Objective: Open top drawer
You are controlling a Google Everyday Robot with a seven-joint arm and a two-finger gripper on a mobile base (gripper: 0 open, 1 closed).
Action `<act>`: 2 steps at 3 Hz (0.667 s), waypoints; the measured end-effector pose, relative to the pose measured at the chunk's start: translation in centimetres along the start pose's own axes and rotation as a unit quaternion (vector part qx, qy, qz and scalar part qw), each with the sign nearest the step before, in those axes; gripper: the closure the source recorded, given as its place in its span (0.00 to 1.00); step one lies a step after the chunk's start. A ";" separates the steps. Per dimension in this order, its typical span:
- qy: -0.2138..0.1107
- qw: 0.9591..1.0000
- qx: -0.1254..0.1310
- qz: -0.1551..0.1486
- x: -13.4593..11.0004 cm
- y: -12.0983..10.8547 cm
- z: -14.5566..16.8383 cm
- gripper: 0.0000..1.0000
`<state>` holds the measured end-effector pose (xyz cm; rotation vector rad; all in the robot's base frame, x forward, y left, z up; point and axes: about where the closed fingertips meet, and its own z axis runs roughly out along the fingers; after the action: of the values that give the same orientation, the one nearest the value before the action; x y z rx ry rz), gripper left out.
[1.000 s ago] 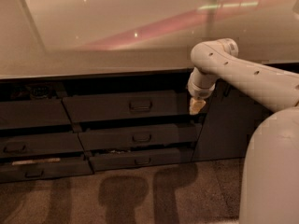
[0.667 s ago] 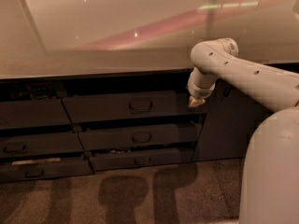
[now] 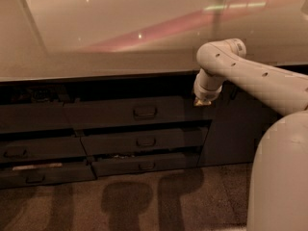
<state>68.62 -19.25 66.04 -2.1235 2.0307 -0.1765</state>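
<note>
The top drawer (image 3: pixel 110 113) is a wide dark grey front under the pale counter, with a small loop handle (image 3: pixel 145 112) at its centre. A dark gap shows between its top edge and the counter. My gripper (image 3: pixel 200 101) hangs from the white arm (image 3: pixel 250 78) at the drawer's right end, level with the upper part of its front and well to the right of the handle. Whether it touches the drawer front cannot be told.
Two shorter dark drawers (image 3: pixel 144 142) (image 3: pixel 144 164) sit below, each standing out a little. More dark drawers (image 3: pixel 33 150) lie to the left. A dark cabinet door (image 3: pixel 236 129) is at the right. The pale counter (image 3: pixel 96 42) overhangs everything. My white base (image 3: pixel 281 177) fills the lower right.
My gripper has closed at the right end of the top drawer. The top drawer has moved a little.
</note>
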 end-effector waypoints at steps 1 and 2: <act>0.000 1.000 0.000 0.000 0.0 0.0 0.0 1.00; 0.000 1.000 0.000 0.000 0.0 -0.2 -0.8 1.00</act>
<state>68.62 -19.26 66.82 -2.1237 2.0304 -0.1768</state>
